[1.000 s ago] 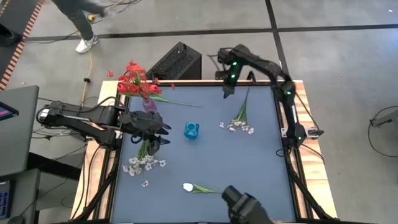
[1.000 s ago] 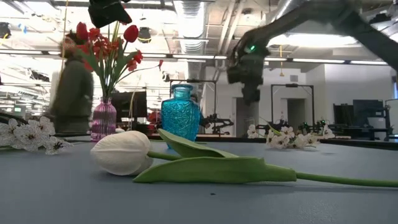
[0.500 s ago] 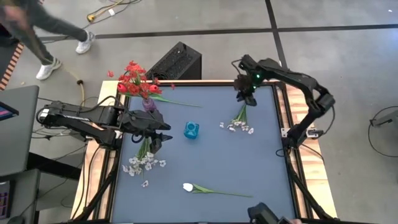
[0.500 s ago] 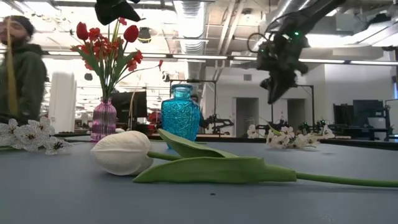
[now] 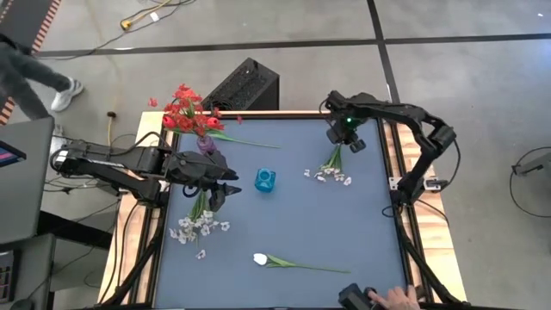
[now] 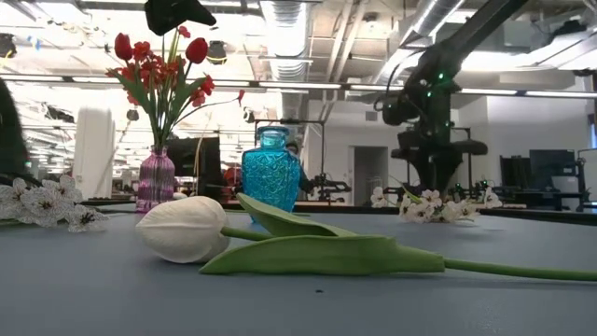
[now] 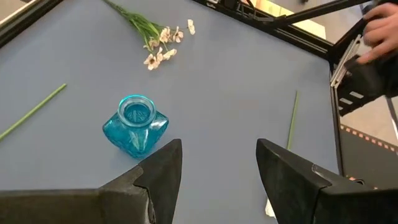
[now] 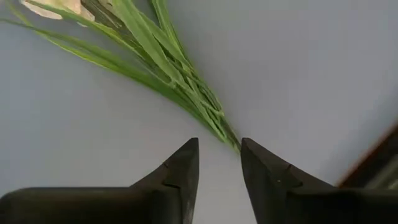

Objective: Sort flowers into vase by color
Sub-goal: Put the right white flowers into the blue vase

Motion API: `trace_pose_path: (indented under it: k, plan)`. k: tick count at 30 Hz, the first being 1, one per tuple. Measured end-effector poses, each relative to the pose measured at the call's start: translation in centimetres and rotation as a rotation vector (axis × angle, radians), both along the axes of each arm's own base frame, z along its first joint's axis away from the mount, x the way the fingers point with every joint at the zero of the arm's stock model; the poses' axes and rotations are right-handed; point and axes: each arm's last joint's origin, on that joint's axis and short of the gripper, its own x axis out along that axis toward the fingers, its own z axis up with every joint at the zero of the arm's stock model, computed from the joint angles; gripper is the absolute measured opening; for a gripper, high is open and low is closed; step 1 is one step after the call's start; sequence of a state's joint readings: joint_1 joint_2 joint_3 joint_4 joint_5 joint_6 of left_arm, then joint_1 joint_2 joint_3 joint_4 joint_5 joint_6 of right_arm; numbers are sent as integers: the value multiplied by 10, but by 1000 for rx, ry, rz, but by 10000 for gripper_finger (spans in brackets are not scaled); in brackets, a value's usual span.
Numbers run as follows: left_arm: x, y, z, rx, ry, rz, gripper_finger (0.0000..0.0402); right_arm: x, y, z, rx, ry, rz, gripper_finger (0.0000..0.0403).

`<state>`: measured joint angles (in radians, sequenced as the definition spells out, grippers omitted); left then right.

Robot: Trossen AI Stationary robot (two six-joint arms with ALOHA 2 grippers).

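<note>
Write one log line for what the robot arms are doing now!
right gripper: open, at white blossom spray's green stem end | left gripper: open, waiting near blue glass vase

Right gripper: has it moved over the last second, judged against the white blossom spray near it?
Yes. In the high view the right gripper has come in from the table's far edge onto the stem end of the white blossom spray, jaws open.

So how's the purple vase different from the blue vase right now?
The purple vase already holds red flowers; the blue vase is empty. The purple one stands near the table's far left edge; the blue one sits closer to the middle. In the low view the purple vase is slimmer, while the blue vase is squat and wide. Both stand upright on the table and look like textured glass.
</note>
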<state>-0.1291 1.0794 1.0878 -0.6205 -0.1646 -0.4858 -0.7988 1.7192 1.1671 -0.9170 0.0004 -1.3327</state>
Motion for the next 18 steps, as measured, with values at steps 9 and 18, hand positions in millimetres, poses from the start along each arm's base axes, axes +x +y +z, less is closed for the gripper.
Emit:
trace_pose_path:
  k: [9, 18]
  plan:
    - [0, 0, 0, -14, 0, -4, 194, 14, -2, -31, 19, 71, 90, 219]
    - [0, -1, -1, -32, 7, -12, 194, 16, 4, -42, 63, 117, 196, 200]
